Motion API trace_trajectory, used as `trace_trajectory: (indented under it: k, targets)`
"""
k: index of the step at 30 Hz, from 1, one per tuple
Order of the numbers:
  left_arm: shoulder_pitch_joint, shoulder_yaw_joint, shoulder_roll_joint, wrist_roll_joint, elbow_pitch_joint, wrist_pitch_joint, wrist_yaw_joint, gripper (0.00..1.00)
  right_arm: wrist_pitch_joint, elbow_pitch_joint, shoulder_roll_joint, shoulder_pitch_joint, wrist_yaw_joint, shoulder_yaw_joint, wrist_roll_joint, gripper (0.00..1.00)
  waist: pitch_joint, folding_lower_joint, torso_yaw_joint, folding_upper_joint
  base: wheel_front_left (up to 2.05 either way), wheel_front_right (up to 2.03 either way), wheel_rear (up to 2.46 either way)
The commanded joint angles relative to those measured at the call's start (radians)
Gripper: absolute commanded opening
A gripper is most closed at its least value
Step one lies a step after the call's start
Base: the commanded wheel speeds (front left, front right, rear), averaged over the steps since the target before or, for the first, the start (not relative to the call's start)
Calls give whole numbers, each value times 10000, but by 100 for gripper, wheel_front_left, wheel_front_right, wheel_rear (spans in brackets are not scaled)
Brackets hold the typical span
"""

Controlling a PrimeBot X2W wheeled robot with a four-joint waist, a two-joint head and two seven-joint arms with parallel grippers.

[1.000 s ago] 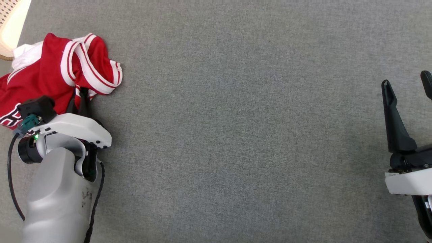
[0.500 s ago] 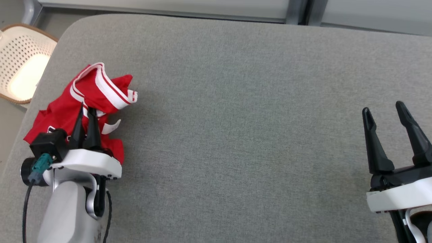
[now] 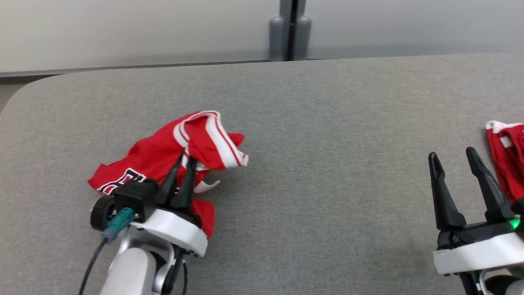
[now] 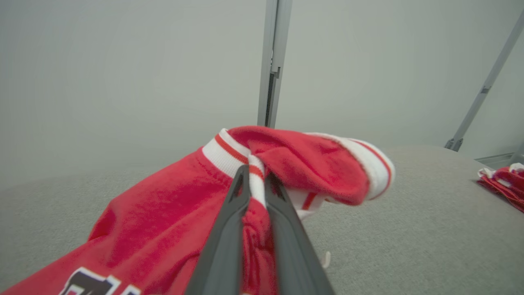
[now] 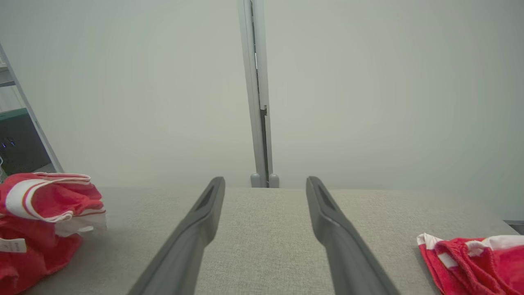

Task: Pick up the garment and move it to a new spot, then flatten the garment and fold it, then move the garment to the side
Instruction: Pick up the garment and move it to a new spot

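The garment (image 3: 155, 159) is a red jersey with white striped trim and dark lettering, bunched at the left of the grey table (image 3: 327, 123). My left gripper (image 3: 186, 155) is shut on a fold of its trim and holds that part raised. In the left wrist view the fingers pinch the white-striped edge of the garment (image 4: 286, 164), and my left gripper (image 4: 257, 176) has cloth between its tips. My right gripper (image 3: 452, 153) stands open over bare table at the right, holding nothing. The right wrist view has my right gripper (image 5: 265, 182) with a wide gap and the garment (image 5: 41, 205) at far left.
A second red and white cloth (image 3: 505, 155) lies at the table's right edge, close to my right fingers; it is also in the right wrist view (image 5: 475, 254). A grey wall with an upright post (image 3: 290, 30) stands behind the table's far edge.
The head camera has tilted up and turned, so the wall and the right-hand cloth have come into view. My left gripper has stayed shut on the garment and carried it rightward over the table.
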Motion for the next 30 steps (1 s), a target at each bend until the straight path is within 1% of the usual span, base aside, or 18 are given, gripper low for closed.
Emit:
trace_trajectory:
  k: [1, 2, 3, 9, 10, 13, 14, 15, 16, 20, 24, 27, 30]
  targets:
    - [-29, -373, 17, 61, -163, 226, -96, 0, -129, 50, 70, 44, 0, 28, 43, 100, 59, 0, -917, 0, 0, 0, 0]
    - [-170, -934, 17, 84, -210, 465, -170, 0, -208, 103, 163, 22, 0, 15, 93, 100, 180, 0, -1357, 0, 0, 0, 0]
    - [-244, -1191, 15, 114, -224, 567, -198, 0, -258, 118, 209, 0, 0, 71, 109, 100, 282, 0, -1604, 0, 0, 0, 0]
    - [-827, -3222, 19, 349, 204, 1084, -343, 0, -623, 397, 438, -74, 0, 26, 284, 100, 879, 0, -2724, 0, 0, 0, 0]
    - [-827, -3222, 19, 349, 204, 1084, -343, 0, -623, 397, 438, -74, 0, 26, 284, 100, 879, 0, -2724, 0, 0, 0, 0]
    - [-1085, -3910, 38, 232, 645, 1142, -338, 0, -804, 561, 536, -150, 0, 99, 308, 100, 1120, 0, -3141, 0, 0, 0, 0]
    - [-1150, -4005, 37, 150, 789, 1056, -341, 4, -861, 639, 555, -165, 0, 147, 326, 100, 1172, 0, -3246, 0, 0, 0, 0]
    - [-1226, -4036, 48, 148, 929, 953, -338, 56, -910, 695, 573, -177, 0, 185, 338, 100, 1211, 0, -3332, 0, 0, 0, 0]
    - [-1284, -4045, 63, 149, 1032, 813, -337, 100, -961, 749, 584, -193, 0, 212, 330, 100, 1242, 0, -3400, 0, 0, 0, 0]
    - [-1403, -4181, 141, 39, 1245, 327, -340, 100, -1031, 887, 616, -219, 0, 259, 252, 100, 1177, 0, -3419, 0, 0, 0, 0]
    - [-1359, -4007, 212, -84, 957, -233, -261, 100, -987, 915, 489, -243, 0, 236, 206, 100, 872, 0, -3124, 0, 0, 0, 0]
    - [-1157, -3704, 288, -234, 513, -609, -52, 100, -895, 841, 374, -163, 0, 219, 151, 100, 590, 0, -2798, 0, 0, 0, 0]
    - [-970, -3228, 439, -432, 65, -881, 258, 100, -778, 757, 271, -133, 0, 129, 116, 100, 370, 0, -2403, 0, 0, 0, 0]
